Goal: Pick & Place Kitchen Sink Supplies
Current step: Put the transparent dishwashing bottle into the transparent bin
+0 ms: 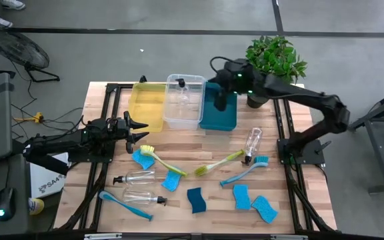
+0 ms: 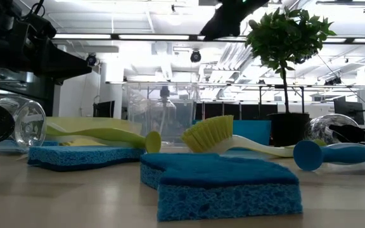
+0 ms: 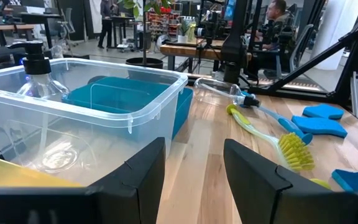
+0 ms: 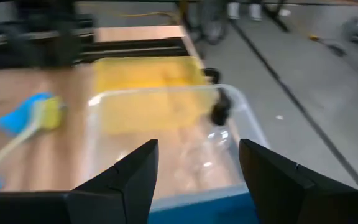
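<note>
- Resting in the clear bin [image 1: 183, 112], we see one pump bottle [image 1: 181, 91]; sponges [image 1: 196, 199], brushes [image 1: 220, 163] and other bottles [image 1: 253, 141] lie on the table [image 1: 292, 200].
- Right gripper [image 1: 220, 100]: above the teal bin [image 1: 219, 117], fingers parted, empty.
- Left gripper [image 1: 141, 126]: beside the yellow bin [image 1: 147, 105], fingers apart, empty.

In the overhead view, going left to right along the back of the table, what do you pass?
Left gripper → yellow bin → clear bin → teal bin → plant.
</note>
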You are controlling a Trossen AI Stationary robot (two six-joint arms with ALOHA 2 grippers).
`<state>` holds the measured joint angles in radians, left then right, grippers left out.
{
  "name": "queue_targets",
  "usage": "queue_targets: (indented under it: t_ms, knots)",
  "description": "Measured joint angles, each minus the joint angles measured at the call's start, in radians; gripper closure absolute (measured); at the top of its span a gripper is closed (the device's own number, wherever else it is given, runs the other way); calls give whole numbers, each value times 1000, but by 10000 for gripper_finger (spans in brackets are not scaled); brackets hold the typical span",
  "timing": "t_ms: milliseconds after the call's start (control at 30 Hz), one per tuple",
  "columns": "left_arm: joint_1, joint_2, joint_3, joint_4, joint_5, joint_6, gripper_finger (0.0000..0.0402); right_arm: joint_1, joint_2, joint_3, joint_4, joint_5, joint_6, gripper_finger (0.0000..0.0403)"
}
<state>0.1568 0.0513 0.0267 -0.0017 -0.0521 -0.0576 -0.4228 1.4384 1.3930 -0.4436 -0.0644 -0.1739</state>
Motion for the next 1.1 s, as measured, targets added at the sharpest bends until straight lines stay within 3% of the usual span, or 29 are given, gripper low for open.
queue_targets:
  t_ms: [167, 433, 667, 933, 1100]
  knots:
    - [0, 0, 0, 0, 0, 0, 241, 26, -105, 0, -166, -90, -142, 187]
    - [0, 0, 0, 0, 0, 0, 241, 125, -184, -1, -523, -49, -458, 185]
    - [0, 0, 0, 0, 0, 0, 241, 227, -176, -1, -747, -44, -497, 186]
    - [0, 0, 0, 0, 0, 0, 241, 355, -176, -8, -812, -22, -554, 185]
    - [0, 0, 0, 0, 0, 0, 241, 450, -178, -136, -803, 71, -623, 184]
